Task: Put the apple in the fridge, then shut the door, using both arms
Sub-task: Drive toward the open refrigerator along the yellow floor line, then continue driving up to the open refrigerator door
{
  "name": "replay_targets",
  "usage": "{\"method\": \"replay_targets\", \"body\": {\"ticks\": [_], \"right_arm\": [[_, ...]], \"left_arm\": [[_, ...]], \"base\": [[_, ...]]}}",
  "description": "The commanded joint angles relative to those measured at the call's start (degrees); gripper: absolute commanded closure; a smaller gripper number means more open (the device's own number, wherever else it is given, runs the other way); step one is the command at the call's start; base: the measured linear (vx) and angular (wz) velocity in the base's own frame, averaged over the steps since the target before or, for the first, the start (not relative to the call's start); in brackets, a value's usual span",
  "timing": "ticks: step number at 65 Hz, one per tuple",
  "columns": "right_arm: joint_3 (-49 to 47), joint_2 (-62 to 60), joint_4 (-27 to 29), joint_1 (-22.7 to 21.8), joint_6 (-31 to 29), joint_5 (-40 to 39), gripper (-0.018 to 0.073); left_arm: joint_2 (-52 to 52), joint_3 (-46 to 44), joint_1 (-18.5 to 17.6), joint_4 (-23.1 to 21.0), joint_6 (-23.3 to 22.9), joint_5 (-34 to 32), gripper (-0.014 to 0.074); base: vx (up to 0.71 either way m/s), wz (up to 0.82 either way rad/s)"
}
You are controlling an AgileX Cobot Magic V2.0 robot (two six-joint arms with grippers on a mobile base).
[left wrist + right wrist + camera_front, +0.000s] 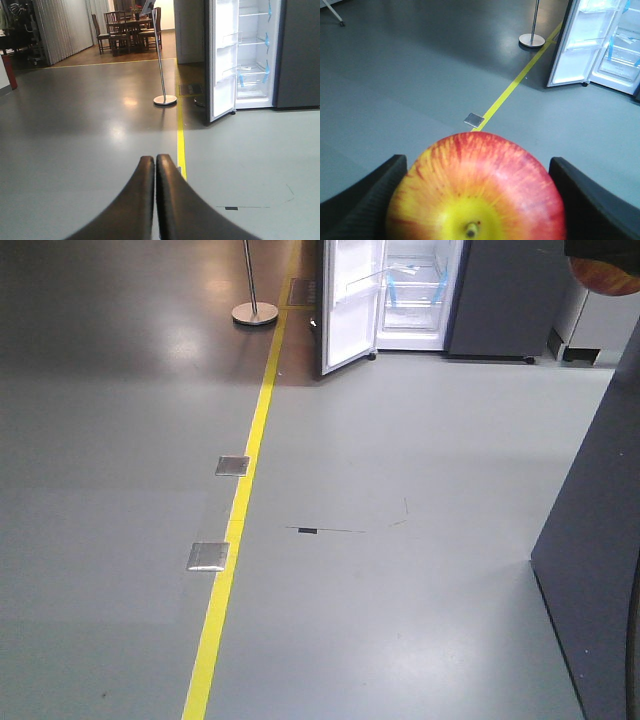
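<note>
While the right gripper [477, 200] clamps the apple [476, 185] between both pads and the left gripper [155, 200] sits pressed together, empty, the fridge [420, 290] stands well apart across the floor [400, 570], its door [350, 310] swung open. Advised: a steady grip on approach, with the left arm reserved for the door.

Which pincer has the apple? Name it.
The right pincer: the apple sits clamped in it. The left pincer is shut tight, holding nothing.
</note>
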Motion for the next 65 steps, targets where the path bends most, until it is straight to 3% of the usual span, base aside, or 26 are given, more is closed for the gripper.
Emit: {"method": "replay_targets", "body": {"ticks": [1,65], "right_arm": [[-1.8,-1.9,2.73,-0.27,-0.11,-3.49,0.044],[-1.8,-1.9,2.73,-0.27,-0.11,-3.49,0.044]], "left_arm": [[-0.91,-1.15,-0.39,-0.14,-0.36,-3.76,0.0603],[-0.91,-1.15,-0.39,-0.14,-0.36,-3.76,0.0603]], "base": [[0.17,-0.01],[0.18,-0.02]]}}
